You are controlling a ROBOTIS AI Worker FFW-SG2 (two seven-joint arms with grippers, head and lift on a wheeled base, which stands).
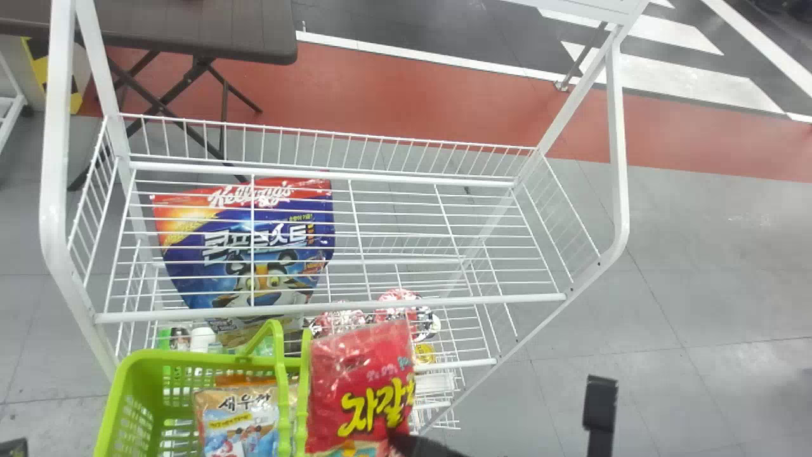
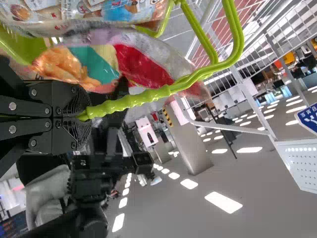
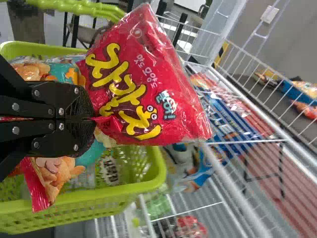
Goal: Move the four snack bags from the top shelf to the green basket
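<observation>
1. Red snack bag [image 3: 153,74]: I have my right hand [image 3: 93,119] clamped on it above the green basket [image 3: 138,184], presumably to drop it in.
2. My left hand [image 2: 85,113] is closed round the handle [image 2: 130,101], likely so the basket can't swing or tip.
3. The bag looks glossy and crinkled, with bold yellow lettering.

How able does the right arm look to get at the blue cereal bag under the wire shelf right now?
Probably not: its jaws are closed on the red snack bag, and the wire shelf covers the cereal bag from above.
</observation>
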